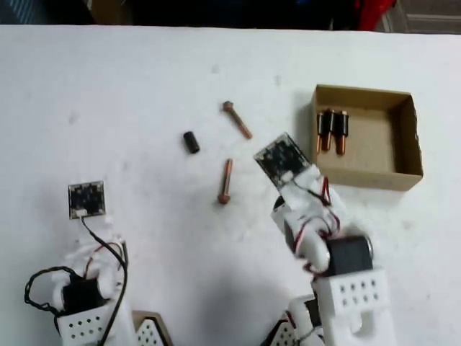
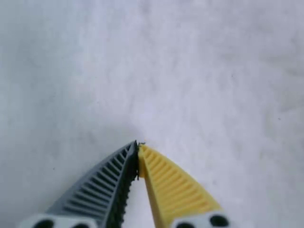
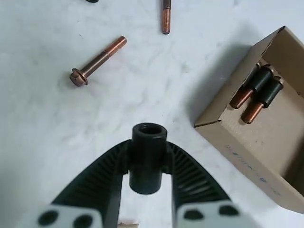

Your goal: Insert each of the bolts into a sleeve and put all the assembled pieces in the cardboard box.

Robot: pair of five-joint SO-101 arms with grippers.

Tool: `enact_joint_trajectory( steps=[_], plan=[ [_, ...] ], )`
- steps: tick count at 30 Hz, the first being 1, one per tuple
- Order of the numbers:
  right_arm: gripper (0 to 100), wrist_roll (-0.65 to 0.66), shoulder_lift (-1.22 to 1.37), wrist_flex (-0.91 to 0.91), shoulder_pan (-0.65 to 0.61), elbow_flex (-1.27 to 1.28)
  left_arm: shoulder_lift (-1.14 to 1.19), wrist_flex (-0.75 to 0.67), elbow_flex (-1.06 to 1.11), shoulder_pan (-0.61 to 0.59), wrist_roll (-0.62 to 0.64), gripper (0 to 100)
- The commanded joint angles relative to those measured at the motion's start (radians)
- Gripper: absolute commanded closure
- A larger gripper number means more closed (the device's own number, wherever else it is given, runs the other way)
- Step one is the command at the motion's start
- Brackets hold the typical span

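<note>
My right gripper (image 3: 147, 148) is shut on a black sleeve (image 3: 146, 166), held upright with its open bore facing the camera, above the table just beside the cardboard box (image 3: 278, 156). Three bolt-in-sleeve pieces (image 3: 256, 92) lie inside that box (image 1: 400, 169), also seen from above (image 1: 331, 131). A copper bolt (image 3: 97, 61) lies loose ahead of the gripper, and the threaded end of a second bolt (image 3: 165, 16) is farther off. From above, the two bolts (image 1: 226, 181) (image 1: 236, 119) and a loose black sleeve (image 1: 190, 141) lie mid-table. My left gripper (image 2: 138, 145) is shut on nothing over bare table.
The white table (image 1: 108, 94) stretches wide to the left and back. The left arm (image 1: 86, 281) sits at the front left, the right arm (image 1: 324, 238) at the front right beside the box.
</note>
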Motion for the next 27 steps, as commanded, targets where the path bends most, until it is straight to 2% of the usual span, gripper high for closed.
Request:
enact_joint_trajectory(
  steps=[1, 10, 16, 22, 27],
  plan=[
    [98.1, -0.02, -0.113, 0.004, 0.008, 0.025, -0.013, 0.005, -0.002, -0.001, -0.009, 98],
    [98.2, -0.023, -0.297, -0.007, 0.008, 0.155, -0.013, -0.012, -0.002, -0.001, -0.009, 98],
    [98.2, -0.132, -0.39, -0.074, 0.001, 0.256, -0.013, -0.064, -0.002, 0.001, -0.011, 98],
    [98.2, -0.133, -0.433, -0.087, 0.008, 0.315, -0.013, -0.077, -0.002, 0.001, -0.199, 98],
    [98.2, -0.135, -0.492, -0.087, 0.008, 0.361, -0.013, -0.12, -0.002, 0.001, -0.173, 98]
  ],
)
